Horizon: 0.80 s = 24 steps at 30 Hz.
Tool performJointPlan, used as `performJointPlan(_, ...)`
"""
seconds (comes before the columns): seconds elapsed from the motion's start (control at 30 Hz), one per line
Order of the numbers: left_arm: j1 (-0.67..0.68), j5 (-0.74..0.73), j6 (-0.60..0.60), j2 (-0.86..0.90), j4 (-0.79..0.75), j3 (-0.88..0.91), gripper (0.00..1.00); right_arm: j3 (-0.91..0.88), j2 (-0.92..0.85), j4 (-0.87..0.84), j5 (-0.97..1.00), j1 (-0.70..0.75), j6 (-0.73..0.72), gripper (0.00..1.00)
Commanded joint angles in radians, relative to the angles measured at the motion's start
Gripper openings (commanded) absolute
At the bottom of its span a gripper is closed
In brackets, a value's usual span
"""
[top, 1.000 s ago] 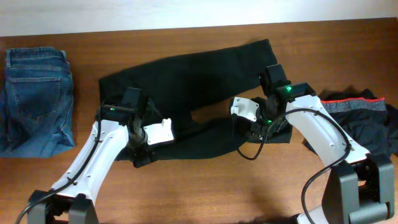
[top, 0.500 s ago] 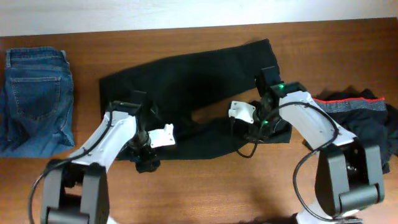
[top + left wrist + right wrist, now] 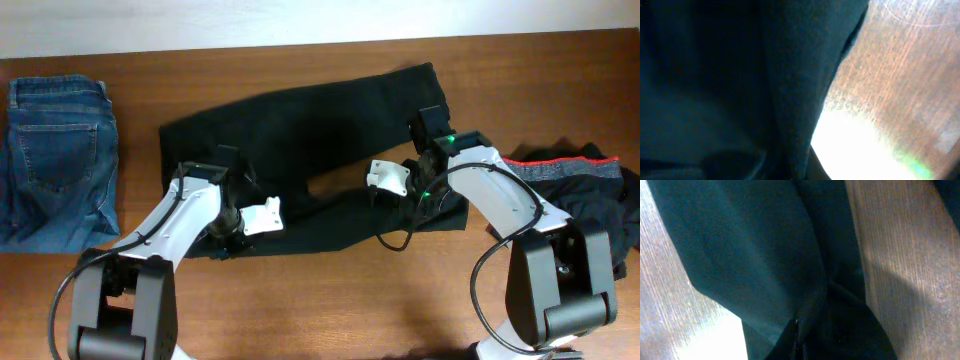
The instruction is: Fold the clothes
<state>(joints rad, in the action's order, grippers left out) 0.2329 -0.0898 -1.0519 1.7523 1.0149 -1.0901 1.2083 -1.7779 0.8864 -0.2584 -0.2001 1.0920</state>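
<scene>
A pair of black trousers (image 3: 300, 130) lies spread across the middle of the wooden table (image 3: 330, 310), bent into a V. My left gripper (image 3: 228, 243) sits at the lower left end of the trousers, shut on the cloth there. In the left wrist view, bunched dark cloth (image 3: 715, 75) fills the frame's left and hides the jaws. My right gripper (image 3: 418, 212) is at the lower right end of the trousers. In the right wrist view its fingers (image 3: 799, 342) are pressed together on a fold of the black cloth (image 3: 750, 245).
Folded blue jeans (image 3: 55, 160) lie at the left edge of the table. A heap of dark clothes with a red trim (image 3: 590, 185) lies at the right, close to the right arm. Bare wood runs along the front.
Both grippers were open over the trousers and have now closed on the cloth. The left gripper has settled a little lower at the trousers' edge; the right one has hardly moved.
</scene>
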Motion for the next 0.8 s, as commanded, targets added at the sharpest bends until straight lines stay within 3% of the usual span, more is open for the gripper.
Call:
performJointPlan(0.0,0.001,0.033,0.081,0.005,-0.003,-0.1,0.0,0.048,0.015,0.008,0.055,-0.009,0.002,0.04)
performJointPlan(0.33,0.001,0.087,0.282,0.003,0.196,-0.414,0.0,0.256,0.099,0.252,0.061,-0.009,-0.035,0.04)
performJointPlan(0.77,0.001,0.113,0.377,-0.136,0.254,-0.435,0.0,0.279,0.236,0.368,0.06,-0.01,-0.111,0.04)
